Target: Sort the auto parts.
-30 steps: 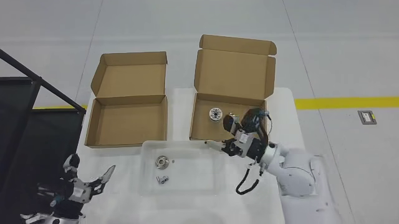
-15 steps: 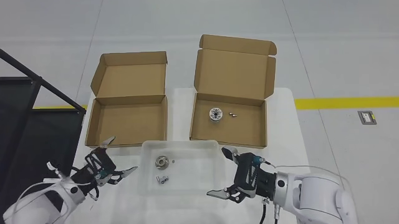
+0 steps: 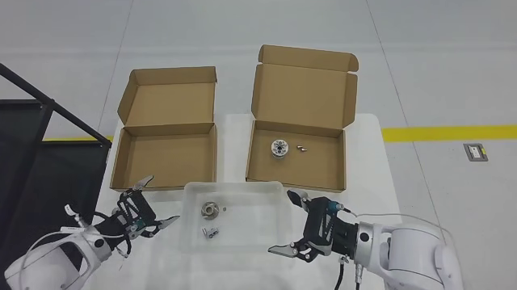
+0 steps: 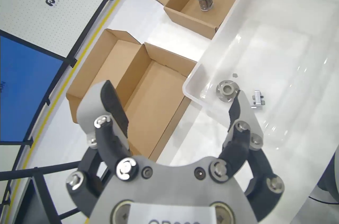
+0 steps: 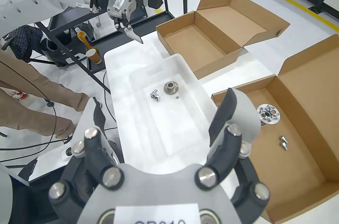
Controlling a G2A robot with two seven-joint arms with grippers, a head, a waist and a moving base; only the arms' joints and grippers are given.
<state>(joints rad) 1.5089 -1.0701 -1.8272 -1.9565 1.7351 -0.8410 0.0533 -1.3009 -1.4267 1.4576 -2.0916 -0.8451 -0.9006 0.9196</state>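
Observation:
A clear plastic tray [image 3: 234,184] at the table's front holds a round metal flange [image 3: 210,207] and a small bracket [image 3: 210,232]. The right cardboard box [image 3: 335,178] contains a toothed disc [image 3: 279,147] and a small screw-like part [image 3: 301,148]. The left cardboard box [image 3: 166,157] has nothing in it. My left gripper [image 3: 160,201] hangs open just off the tray's left end, both fingertips well above the flange [image 4: 226,87]. My right gripper [image 3: 283,222] is open over the tray's right end, nothing between its fingers [image 5: 229,103].
A black metal rack [image 3: 40,128] stands just left of the table. Both box lids stand up at the back. Bare white table [image 3: 367,161] runs along the right box's side. A bottle and a paper cup [image 5: 92,54] sit beyond the table's left end.
My right gripper drew back from the right box to the tray's right end, and a small part now lies in that box. My left gripper moved across to the tray's left end.

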